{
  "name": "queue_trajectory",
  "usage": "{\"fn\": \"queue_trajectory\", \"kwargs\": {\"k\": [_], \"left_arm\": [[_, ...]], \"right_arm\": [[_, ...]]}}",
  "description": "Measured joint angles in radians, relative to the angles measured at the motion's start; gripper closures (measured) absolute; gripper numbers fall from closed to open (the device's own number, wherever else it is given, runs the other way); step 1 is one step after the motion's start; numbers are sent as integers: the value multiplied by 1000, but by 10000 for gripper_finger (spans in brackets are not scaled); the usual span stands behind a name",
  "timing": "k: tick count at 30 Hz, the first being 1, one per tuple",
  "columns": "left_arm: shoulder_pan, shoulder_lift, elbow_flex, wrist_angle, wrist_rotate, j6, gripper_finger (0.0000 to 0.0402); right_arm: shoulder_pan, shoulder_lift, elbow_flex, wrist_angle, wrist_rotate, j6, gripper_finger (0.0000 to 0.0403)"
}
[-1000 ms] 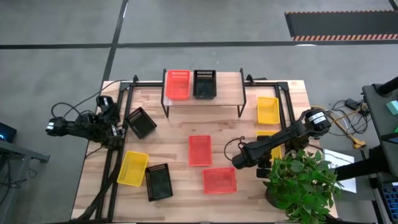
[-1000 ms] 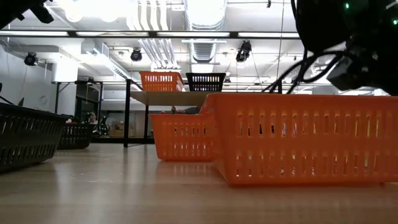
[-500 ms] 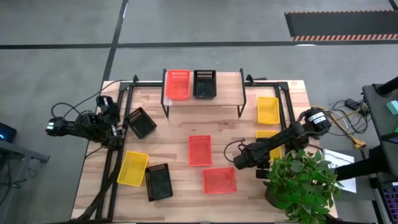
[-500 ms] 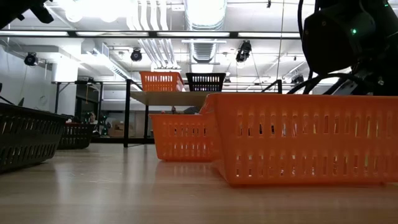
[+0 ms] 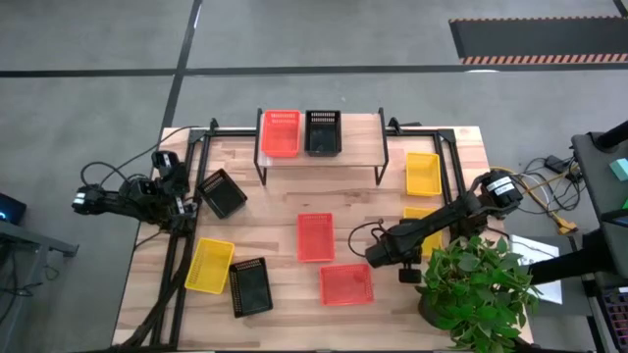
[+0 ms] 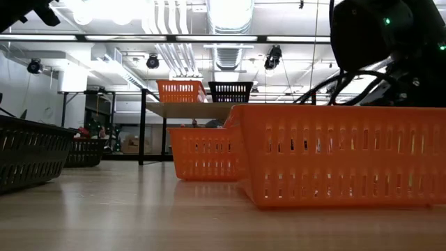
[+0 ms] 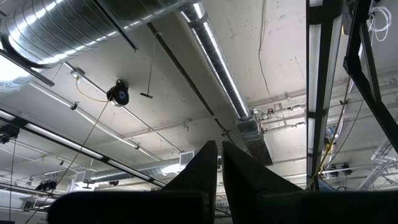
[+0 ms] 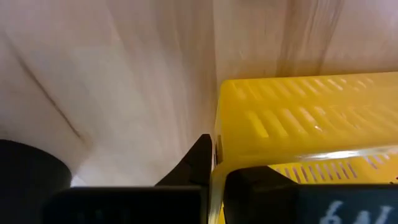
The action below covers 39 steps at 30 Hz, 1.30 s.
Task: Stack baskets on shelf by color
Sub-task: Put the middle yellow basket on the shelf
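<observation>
My right gripper (image 8: 214,158) points steeply down at the table's right side (image 5: 381,252) and is shut on a yellow basket (image 8: 298,118), which is mostly hidden under the arm (image 5: 417,214). The shelf (image 5: 355,137) at the far middle carries a red basket (image 5: 281,132) and a black basket (image 5: 323,132), standing side by side on their bottoms. Two more red baskets (image 5: 315,236) (image 5: 345,284) stand on the table nearby. My left gripper (image 7: 217,155) is shut on nothing and points up at the ceiling, at the table's left edge (image 5: 162,181). My right gripper pinches one side wall of the yellow basket (image 8: 216,134) close to a corner. One finger (image 8: 196,162) is outside over the table and the other (image 8: 261,183) is inside the basket. The fingers come from above, slanting. The basket shows no gap to the table.
Another yellow basket (image 5: 422,172) lies at the far right. A yellow one (image 5: 210,265) and two black ones (image 5: 222,193) (image 5: 249,286) lie on the left. A potted plant (image 5: 476,284) crowds the near right corner beside my right arm. Black frame rails run along both table sides.
My right gripper has sunk a little toward the table and tipped steeper. The baskets have stayed where they were.
</observation>
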Motion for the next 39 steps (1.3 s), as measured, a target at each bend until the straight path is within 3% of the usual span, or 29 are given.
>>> {"fn": "queue_trajectory", "kwargs": {"k": [7,16,21,32,35,39], "left_arm": [[0,0,0,0,0,0,394],[0,0,0,0,0,0,394],[0,0,0,0,0,0,394],[0,0,0,0,0,0,394],[0,0,0,0,0,0,394],[0,0,0,0,0,0,394]], "right_arm": [[0,0,82,1,-1,36,394],[-1,0,318,-5,6,106,394],[0,0,471,2,141,101,394],[-2,0,749,166,192,-170,394],[-2,0,808,197,260,-268,394],[-2,0,879,186,449,-340,394]]}}
